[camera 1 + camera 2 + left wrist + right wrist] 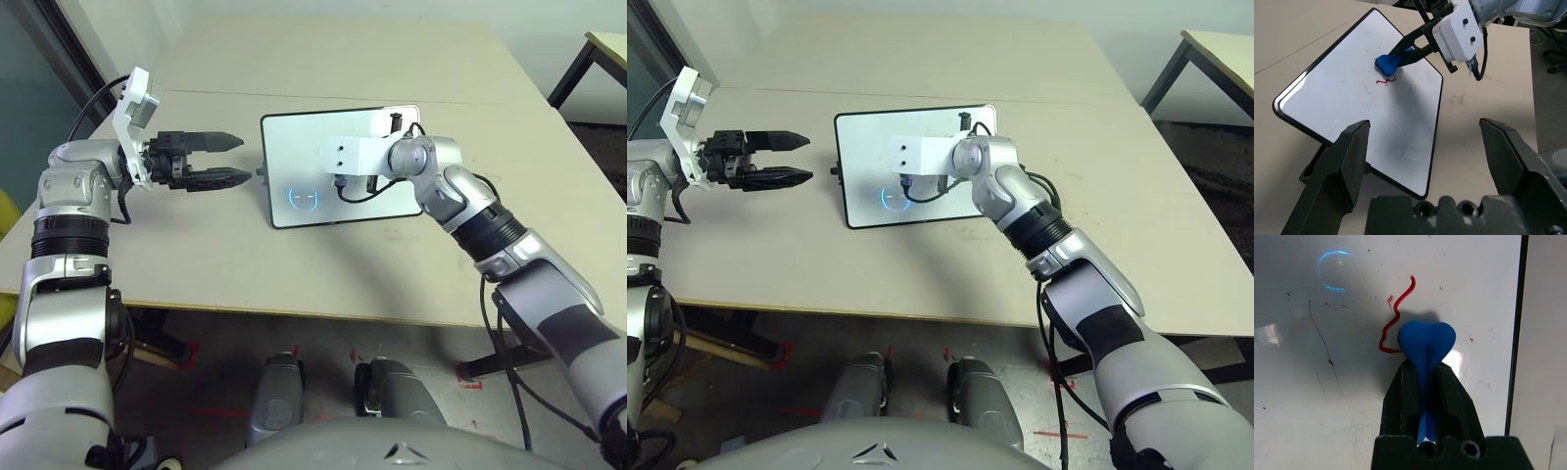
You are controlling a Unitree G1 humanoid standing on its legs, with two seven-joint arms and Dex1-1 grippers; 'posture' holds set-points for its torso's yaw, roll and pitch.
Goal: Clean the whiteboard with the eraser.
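Observation:
The whiteboard (294,147) is propped at a slant in the middle of the table, black-framed, with a faint bluish circle mark (305,197) near its front edge. A short red scribble (1396,318) is on it beside the eraser. My right gripper (1422,367) is shut on the blue eraser (1426,340), whose tip presses on the board at the scribble's end. From the left wrist view the eraser (1387,63) sits just above the scribble (1385,81). My left gripper (230,159) hovers open to the left of the board, holding nothing.
The beige table (196,264) has bare room in front of the board and to both sides. A second table (607,49) stands at the back right, apart from this one. My right forearm (470,211) crosses above the board's right edge.

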